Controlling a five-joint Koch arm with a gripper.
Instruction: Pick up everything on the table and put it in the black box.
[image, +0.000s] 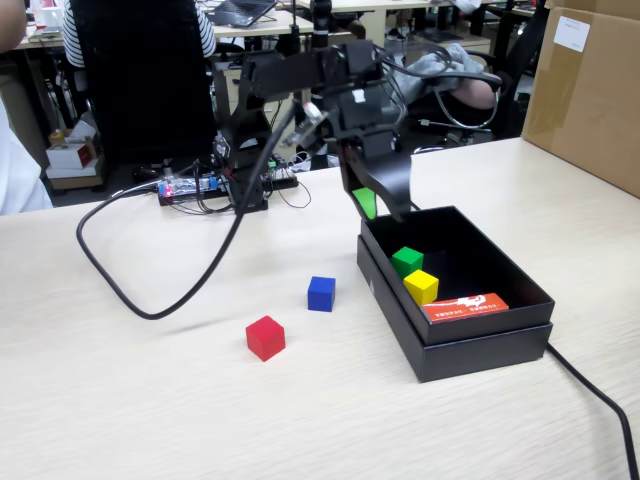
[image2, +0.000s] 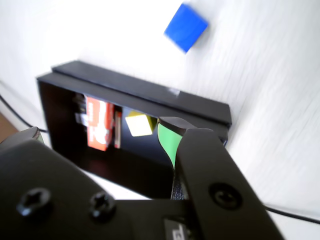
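In the fixed view, a black cable (image: 590, 395) runs along the table (image: 150, 420) from the lower right corner of the frame to the black box (image: 480, 350). Left of the box, in the lower middle of the frame, the red cube (image: 265, 337) sits on bare table, with the blue cube (image: 321, 293) just behind it and to the right, the two apart. Nothing lies between them and the box's near wall. Inside the box, an orange-red card (image: 465, 306) lies at the near end; the yellow cube (image: 421, 286) and green cube (image: 406, 261) rest one behind the other to its left, corners nearly touching. The gripper (image: 382, 205) hangs over the box's far left rim, its jaws spread apart and empty, with a green pad on one finger. A second thick cable (image: 170, 290) loops across the table at left, clear of the cubes. At upper right stands a brown carton (image: 590, 90); chairs and desks fill the background.
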